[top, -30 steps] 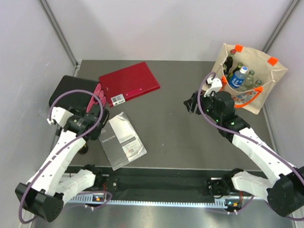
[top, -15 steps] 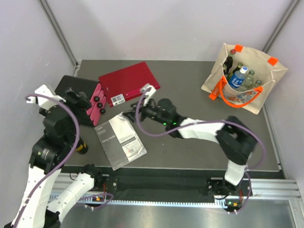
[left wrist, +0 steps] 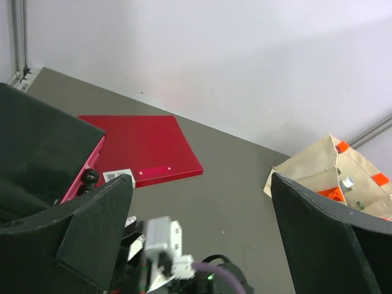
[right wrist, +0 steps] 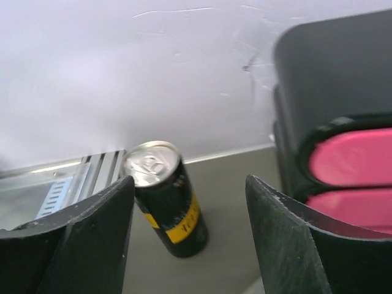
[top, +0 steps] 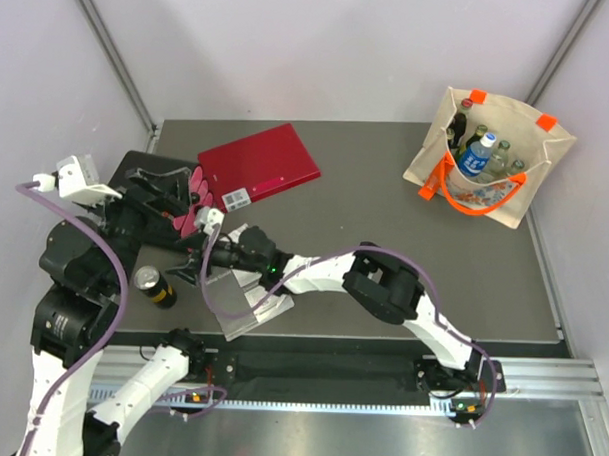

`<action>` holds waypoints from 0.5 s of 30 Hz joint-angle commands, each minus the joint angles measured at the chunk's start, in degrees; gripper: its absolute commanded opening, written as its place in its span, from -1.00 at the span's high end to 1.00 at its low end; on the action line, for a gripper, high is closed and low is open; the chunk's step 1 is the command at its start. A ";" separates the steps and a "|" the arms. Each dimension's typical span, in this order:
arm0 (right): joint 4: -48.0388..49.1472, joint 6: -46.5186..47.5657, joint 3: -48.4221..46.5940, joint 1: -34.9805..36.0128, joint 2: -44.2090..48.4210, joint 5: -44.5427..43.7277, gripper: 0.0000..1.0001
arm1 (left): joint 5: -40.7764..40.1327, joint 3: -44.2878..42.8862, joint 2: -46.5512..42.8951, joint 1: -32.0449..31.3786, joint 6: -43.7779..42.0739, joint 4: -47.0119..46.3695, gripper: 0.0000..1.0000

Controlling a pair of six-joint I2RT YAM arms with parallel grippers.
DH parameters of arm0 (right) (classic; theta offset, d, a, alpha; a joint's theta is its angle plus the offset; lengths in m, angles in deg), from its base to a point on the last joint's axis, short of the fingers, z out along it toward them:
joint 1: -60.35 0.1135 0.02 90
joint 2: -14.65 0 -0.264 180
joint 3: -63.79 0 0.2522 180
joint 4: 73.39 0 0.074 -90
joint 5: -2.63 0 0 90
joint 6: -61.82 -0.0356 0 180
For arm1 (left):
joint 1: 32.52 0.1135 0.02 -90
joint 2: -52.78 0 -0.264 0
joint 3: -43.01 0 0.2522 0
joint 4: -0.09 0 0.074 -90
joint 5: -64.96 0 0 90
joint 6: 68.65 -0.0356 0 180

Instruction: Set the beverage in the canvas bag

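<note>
Grey worktop (top: 385, 216) inside white walls. Shows a big swing within the last second: from beside the canvas bag (top: 424, 160) at the far right, through mid-worktop, to the left end, with the right end effector (top: 183, 271) now just short of the beverage (top: 154, 286), a black-and-yellow can standing upright near the front left edge, well apart from the bag. Shows also the left arm (top: 78, 270) lifted off that corner, leaving the can uncovered. Means the reach looks about done and the grasp not yet made; probably calls for a short advance to bring the can between the fingers before closing.

Pose of the right arm (top: 383, 286): stretched low and long across the booklet (top: 247, 304), wrist aimed leftward; in the wrist view, spread wide with nothing held, can left of centre in the gap but ahead of the tips. Pose of the left arm: elbow high, left end effector (left wrist: 201, 184) raised above the black case (top: 131, 170), spread wide and empty, looking out over the red folder (top: 259, 164) toward the bag. Finds several bottles (top: 477, 152) already inside that bag, mouth open upward.
</note>
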 commanded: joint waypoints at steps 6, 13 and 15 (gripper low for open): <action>0.75 10.98 -8.82 3.75 -4.91 3.48 -0.63 | -1.60 2.14 -4.29 -0.76 -1.46 -2.16 -0.98; -7.42 9.95 -16.02 4.10 -7.28 1.38 -0.71 | -2.05 3.20 -4.47 -0.93 -1.55 -3.04 -0.98; -12.78 8.10 -19.27 4.19 -8.16 1.20 -0.72 | -2.39 3.73 -4.64 -0.84 -2.07 -3.57 -0.98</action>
